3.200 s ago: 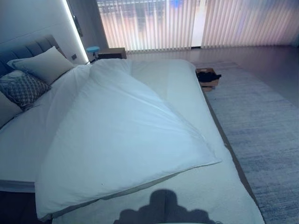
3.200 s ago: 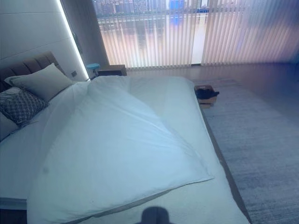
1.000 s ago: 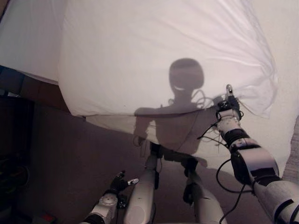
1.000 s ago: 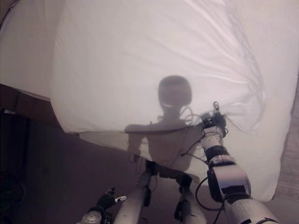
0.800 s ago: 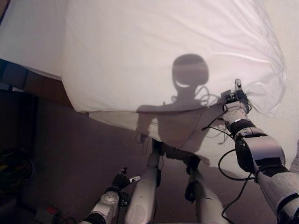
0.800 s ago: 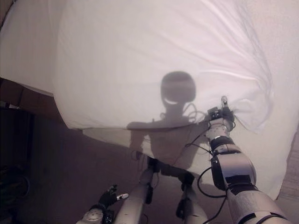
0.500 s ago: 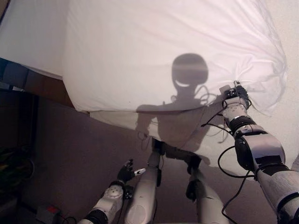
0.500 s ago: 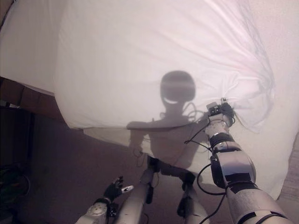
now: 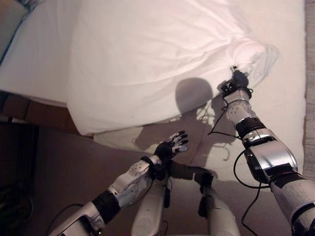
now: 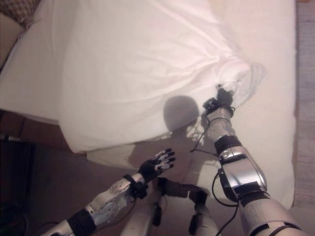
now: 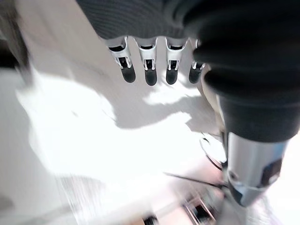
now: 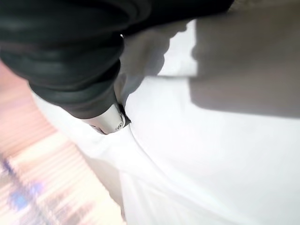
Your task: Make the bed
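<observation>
Since half a second ago, the left hand has risen from low in the frame to the lower centre, just below the duvet's near edge; the right hand has travelled up-frame with the bunched corner, and the view itself has shifted.

White duvet lies across the bed, occupying the upper left and centre of the frame. Its long axis runs from the lower left edge toward the upper right, where the fabric gathers into a bunched corner pointing to the upper right.

Right hand sits at that corner, right of centre. Its wrist view shows white cloth pressed close against the dark cover and a thumb tip against the fabric; whether the fingers close round the cloth cannot be told.

Left hand hovers over the bare sheet in front of the duvet edge, apart from the fabric. Fingers are straight and spread wide, holding nothing.

A patterned pillow shows at the upper left corner.
</observation>
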You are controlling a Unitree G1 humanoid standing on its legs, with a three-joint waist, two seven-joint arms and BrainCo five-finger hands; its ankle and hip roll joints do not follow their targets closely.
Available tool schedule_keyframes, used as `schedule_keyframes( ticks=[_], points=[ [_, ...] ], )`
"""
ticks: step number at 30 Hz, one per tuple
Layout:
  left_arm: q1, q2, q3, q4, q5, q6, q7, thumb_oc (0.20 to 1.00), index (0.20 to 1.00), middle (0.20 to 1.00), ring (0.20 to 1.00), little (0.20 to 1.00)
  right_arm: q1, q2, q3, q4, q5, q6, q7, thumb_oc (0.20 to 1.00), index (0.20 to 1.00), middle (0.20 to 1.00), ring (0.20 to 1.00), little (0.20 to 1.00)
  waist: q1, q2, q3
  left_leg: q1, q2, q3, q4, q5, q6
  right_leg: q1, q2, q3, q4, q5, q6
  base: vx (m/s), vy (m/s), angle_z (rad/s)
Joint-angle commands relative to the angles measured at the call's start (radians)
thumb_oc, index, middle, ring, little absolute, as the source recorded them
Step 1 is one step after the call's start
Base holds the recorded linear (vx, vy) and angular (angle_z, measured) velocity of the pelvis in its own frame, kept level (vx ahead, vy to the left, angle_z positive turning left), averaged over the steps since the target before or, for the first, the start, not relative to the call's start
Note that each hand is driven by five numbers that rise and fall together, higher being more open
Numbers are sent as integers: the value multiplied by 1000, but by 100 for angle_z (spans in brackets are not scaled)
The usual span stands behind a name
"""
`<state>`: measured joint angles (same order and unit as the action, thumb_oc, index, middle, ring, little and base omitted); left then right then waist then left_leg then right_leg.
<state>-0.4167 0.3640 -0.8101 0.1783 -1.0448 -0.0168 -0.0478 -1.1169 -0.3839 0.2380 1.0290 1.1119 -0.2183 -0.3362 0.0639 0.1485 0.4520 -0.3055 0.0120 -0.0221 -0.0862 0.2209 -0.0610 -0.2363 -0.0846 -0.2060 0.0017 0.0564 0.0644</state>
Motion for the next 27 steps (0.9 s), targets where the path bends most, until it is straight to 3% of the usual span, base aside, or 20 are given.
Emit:
schedule_keyframes(
  ticks=[1,4,5,6,9,11,12,13,14,17,20,27],
  points=[
    [19,-23,-44,-4,-141,-9,15,1000,1000,1000,1000,1000,-77,-69,35,-114,-62,-39,28,200,200,200,200,200,-40,-81,-53,95,-70,66,-1,-143,27,-18,28,59,-64,52,55,-42,33,-31],
    [11,-42,-26,14,-195,-14,44,1000,1000,1000,1000,1000,-53,-57,42,-152,-65,-39,26,200,200,200,200,200,-45,-90,-60,108,-72,78,-1,-147,32,-14,29,75,-62,52,55,-33,39,-30],
    [4,-95,19,76,-256,-14,67,1000,1000,1000,1000,1000,-14,-26,43,-210,-72,-47,22,200,200,200,200,200,-56,-103,-69,122,-71,89,-1,-156,34,-6,31,87,-65,52,57,-24,20,-32],
    [3,-97,20,78,-256,-14,66,1000,1000,1000,1000,1000,-14,-26,44,-212,-73,-47,20,200,200,200,200,200,-56,-103,-70,119,-71,90,-1,-152,34,-9,30,88,-66,56,57,-37,23,-36],
    [-39,-170,116,173,-337,-64,113,1000,1000,1000,1000,1000,40,4,37,-275,-77,-62,6,200,200,200,200,200,-66,-119,-82,120,-69,98,-1,-153,36,-12,33,96,-67,60,56,-41,-11,-19],
    [-89,-224,207,245,-392,-121,156,1000,1000,1000,1000,1000,82,25,30,-328,-90,-73,-8,200,200,200,200,200,-73,-132,-91,119,-66,100,-1,-151,37,-15,35,101,-67,62,55,-39,-39,-5],
    [-152,-262,313,284,-407,-225,220,1000,1000,1000,1000,1000,132,33,26,-378,-110,-84,-23,200,200,200,200,200,-71,-141,-97,119,-65,99,-1,-153,36,-13,36,101,-67,61,55,-38,-43,-4],
    [-154,-263,315,285,-407,-226,220,1000,1000,1000,1000,1000,132,33,27,-380,-112,-84,-25,200,200,200,200,200,-73,-141,-97,115,-66,99,-1,-149,36,-16,35,100,-67,65,54,-42,-55,-3],
    [-185,-273,366,283,-381,-286,268,1000,1000,1000,1000,1000,167,37,19,-418,-131,-88,-39,200,200,200,200,200,-71,-143,-97,114,-66,97,-1,-147,34,-17,35,95,-67,65,54,-39,-43,0],
    [-232,-316,479,269,-332,-378,345,1000,1000,1000,1000,1000,262,62,-29,-503,-171,-118,-69,200,200,200,200,200,-69,-156,-97,116,-68,92,-1,-150,28,-11,33,81,-67,62,56,-31,-56,4],
    [-224,-349,591,289,-319,-447,388,1000,1000,1000,1000,1000,336,115,-63,-534,-171,-152,-80,200,200,200,200,200,-63,-173,-102,113,-62,98,-1,-146,22,-11,33,69,-69,67,57,-32,-48,2],
    [-206,-368,707,325,-391,-523,414,1000,1000,1000,1000,1000,402,164,-80,-535,-139,-175,-90,200,200,200,200,200,-53,-186,-114,135,-50,94,-1,-150,11,11,40,58,-58,51,50,0,-45,3]
  ],
)
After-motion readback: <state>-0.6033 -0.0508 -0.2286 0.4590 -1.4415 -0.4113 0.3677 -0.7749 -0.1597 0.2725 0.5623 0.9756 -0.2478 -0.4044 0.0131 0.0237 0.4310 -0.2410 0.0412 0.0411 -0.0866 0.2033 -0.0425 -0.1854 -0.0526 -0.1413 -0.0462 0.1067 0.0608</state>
